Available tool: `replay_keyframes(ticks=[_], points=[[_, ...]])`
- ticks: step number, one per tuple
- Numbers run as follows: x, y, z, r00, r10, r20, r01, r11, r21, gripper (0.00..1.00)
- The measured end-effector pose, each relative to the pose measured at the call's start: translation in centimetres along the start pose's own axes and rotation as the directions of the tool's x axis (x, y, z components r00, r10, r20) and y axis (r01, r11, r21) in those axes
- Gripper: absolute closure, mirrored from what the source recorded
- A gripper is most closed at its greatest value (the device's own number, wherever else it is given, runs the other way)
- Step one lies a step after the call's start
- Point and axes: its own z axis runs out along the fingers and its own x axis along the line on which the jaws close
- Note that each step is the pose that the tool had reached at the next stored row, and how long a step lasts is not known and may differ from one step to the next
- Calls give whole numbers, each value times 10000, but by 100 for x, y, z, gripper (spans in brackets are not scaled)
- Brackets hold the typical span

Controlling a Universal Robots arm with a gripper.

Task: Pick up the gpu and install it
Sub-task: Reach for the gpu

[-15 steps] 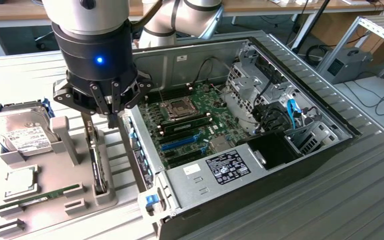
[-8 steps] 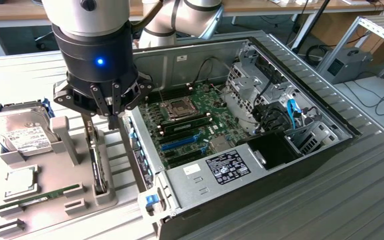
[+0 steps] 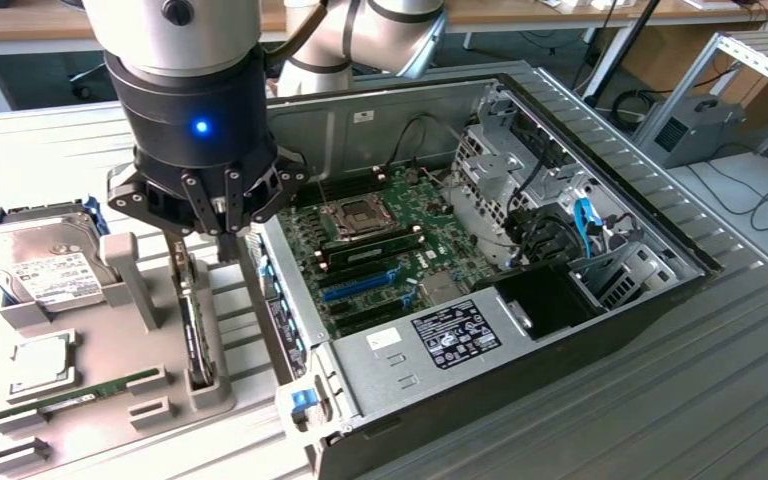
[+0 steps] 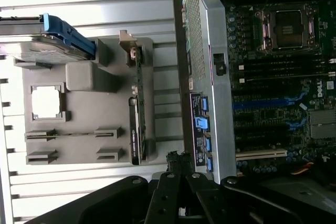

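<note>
The gpu [image 3: 192, 330] stands on edge in a slot of the grey holder tray [image 3: 131, 270], to the exterior view's left of the open computer case [image 3: 398, 350]. It looks dark and thin from above. In the wrist view the gpu [image 4: 137, 114] is a narrow dark strip with a green edge, beside the case wall. My gripper [image 3: 220, 232] hangs high over the gap between the gpu and the case, shut with nothing in it. In the wrist view my gripper [image 4: 178, 161] has its fingertips meeting. The motherboard [image 3: 384, 240] lies exposed inside the case, its blue and black slots [image 4: 268, 103] uncovered.
The holder tray also carries a silver hard drive [image 3: 37, 265] with a blue frame, a square processor chip [image 3: 40, 365] and a long green RAM stick [image 3: 77, 395]. The case's metal side wall [image 4: 202, 66] rises close beside the tray. The corrugated metal table [image 3: 704, 400] extends around both.
</note>
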Motion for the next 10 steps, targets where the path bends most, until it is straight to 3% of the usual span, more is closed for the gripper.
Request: replay_keyframes(ticks=[10], points=[[-1, -42, 2, 10000, 0, 0, 0, 10000, -1, 89]])
